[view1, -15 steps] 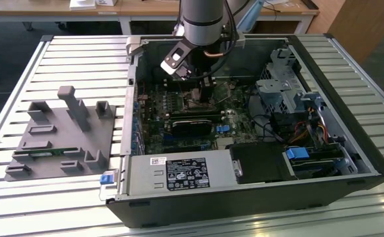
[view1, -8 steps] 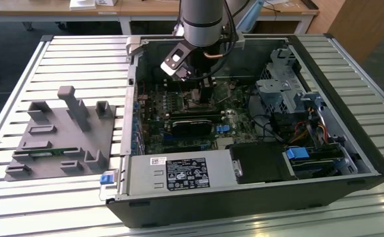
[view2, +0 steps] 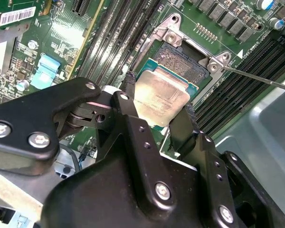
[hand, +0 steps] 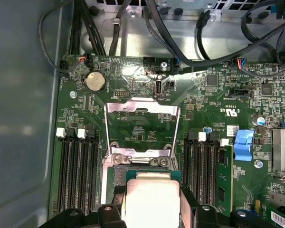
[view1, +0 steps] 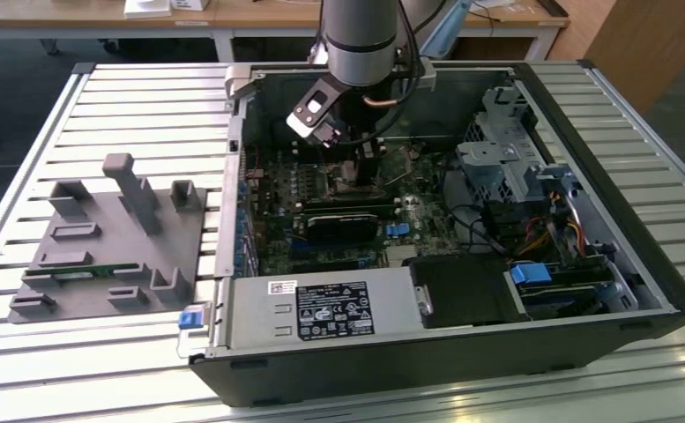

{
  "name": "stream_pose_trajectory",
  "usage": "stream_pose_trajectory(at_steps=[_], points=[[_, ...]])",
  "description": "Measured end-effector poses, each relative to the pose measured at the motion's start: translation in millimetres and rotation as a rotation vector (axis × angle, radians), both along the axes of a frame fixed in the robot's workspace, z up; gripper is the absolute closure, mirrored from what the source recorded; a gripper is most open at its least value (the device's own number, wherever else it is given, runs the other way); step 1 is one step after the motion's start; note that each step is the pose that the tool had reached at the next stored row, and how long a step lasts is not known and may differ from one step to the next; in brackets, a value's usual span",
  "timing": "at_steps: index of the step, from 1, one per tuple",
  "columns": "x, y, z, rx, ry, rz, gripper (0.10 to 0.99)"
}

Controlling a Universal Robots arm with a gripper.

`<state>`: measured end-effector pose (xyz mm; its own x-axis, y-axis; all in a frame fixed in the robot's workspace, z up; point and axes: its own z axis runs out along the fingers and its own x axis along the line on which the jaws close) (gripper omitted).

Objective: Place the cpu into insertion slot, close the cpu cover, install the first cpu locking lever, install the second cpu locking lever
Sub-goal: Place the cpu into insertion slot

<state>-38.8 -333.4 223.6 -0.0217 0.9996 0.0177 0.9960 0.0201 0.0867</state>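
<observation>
**Chip in the fingers, over the socket**

The gripper (view2: 157,102) is down inside the open computer case (view1: 436,361) on the slatted table (view1: 142,97). The fingers (view2: 128,90) are clamped on the cpu (view2: 164,95), one at each side edge. The chip partly covers the insertion slot (view2: 180,61); I can't tell if it is seated. The cpu cover (hand: 142,108) is swung back, open. There is a printed white sticker (view1: 331,310) on the power supply (view1: 260,322) and a barcode label (view2: 16,16) on the board.
</observation>
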Motion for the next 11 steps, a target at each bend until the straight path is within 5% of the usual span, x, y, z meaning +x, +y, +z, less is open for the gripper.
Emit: stream_pose_trajectory(at_steps=[11], points=[[0.0, 0.0, -4.1, 0.0, 0.0, 0.0, 0.549]])
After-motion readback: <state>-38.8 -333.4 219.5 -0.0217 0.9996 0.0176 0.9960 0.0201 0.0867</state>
